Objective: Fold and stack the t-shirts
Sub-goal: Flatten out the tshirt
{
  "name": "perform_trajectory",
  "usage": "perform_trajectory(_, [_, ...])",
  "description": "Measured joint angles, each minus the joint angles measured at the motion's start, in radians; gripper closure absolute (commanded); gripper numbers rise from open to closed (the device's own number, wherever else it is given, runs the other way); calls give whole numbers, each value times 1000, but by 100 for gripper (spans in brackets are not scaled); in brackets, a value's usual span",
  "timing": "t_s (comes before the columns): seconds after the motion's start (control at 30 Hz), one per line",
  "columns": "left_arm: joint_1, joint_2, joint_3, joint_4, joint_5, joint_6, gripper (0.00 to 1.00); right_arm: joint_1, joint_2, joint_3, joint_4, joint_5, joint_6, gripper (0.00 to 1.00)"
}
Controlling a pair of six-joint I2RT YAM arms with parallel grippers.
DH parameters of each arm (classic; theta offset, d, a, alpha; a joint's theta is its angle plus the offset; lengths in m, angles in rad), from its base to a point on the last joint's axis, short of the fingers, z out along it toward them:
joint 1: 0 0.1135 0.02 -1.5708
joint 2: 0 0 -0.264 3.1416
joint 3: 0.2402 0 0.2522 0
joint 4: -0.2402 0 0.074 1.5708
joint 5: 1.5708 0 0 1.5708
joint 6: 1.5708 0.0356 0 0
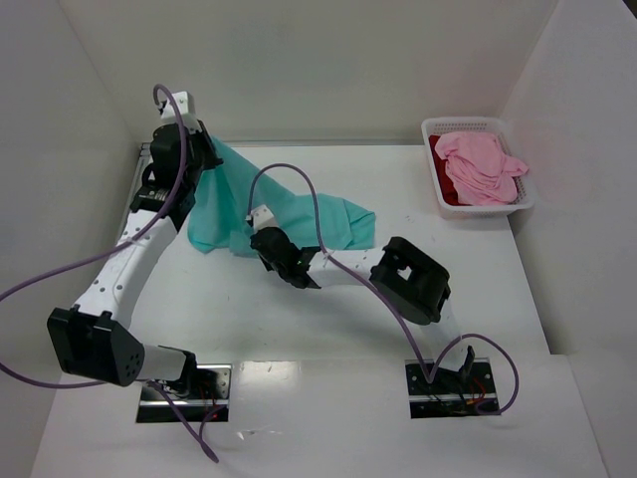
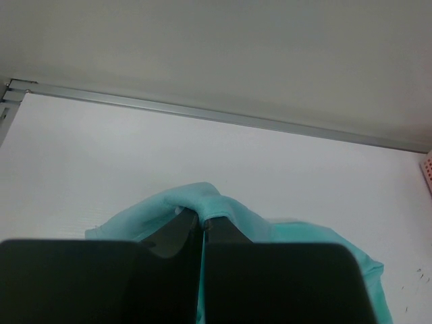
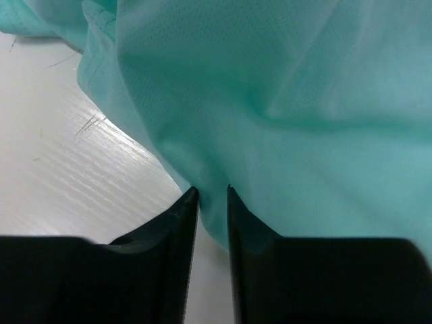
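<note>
With left gripper (image 2: 202,217) pinching a raised fold of teal t-shirt (image 1: 338,221) and right gripper (image 3: 212,191) narrowly gapped at its edge, bite unclear, could lose that edge on pulling, bunching the cloth.

Teal t-shirt (image 1: 343,224), toward the counter's back-left corner: plain teal, no print; fine dotted weave shows up close.
Counter (image 1: 299,329): white, a few thin dark scuffs.
Basket (image 1: 468,123), back-right corner: white.
In it, the pink t-shirt (image 1: 483,167): plain light pink. The dark red t-shirt (image 1: 445,187) beneath: plain dark red.
Left arm (image 1: 119,269), right arm (image 1: 348,269): white links, black joints.
Left claw (image 2: 201,226), right claw (image 3: 212,196): black.
Cables (image 1: 289,165): purple.
</note>
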State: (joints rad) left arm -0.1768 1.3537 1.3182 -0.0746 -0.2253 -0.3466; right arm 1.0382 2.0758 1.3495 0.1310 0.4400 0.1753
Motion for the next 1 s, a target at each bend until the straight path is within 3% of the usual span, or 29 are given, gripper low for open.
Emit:
perform_trajectory(0.13, [3, -3, -5, 2, 8, 0, 100, 0, -3, 1, -8, -7, -11, 32])
perform_trajectory(0.37, [3, -3, -12, 3, 19, 0, 100, 0, -5, 1, -13, -41, -13, 28])
perform_trajectory(0.47, [3, -3, -12, 7, 23, 0, 100, 0, -1, 13, -23, -54, -12, 35])
perform_trajectory(0.6, [3, -3, -12, 9, 26, 0, 100, 0, 48, 112, -51, -61, -11, 55])
perform_trajectory(0.8, [5, -3, -12, 9, 29, 0, 100, 0, 76, 150, -66, -58, -9, 68])
perform_trajectory(0.93, [11, -3, -12, 9, 32, 0, 100, 0, 76, 158, -76, -48, -14, 94])
perform_trajectory(1.0, [12, -3, -12, 9, 33, 0, 100, 0, 78, 165, -79, -38, -15, 99])
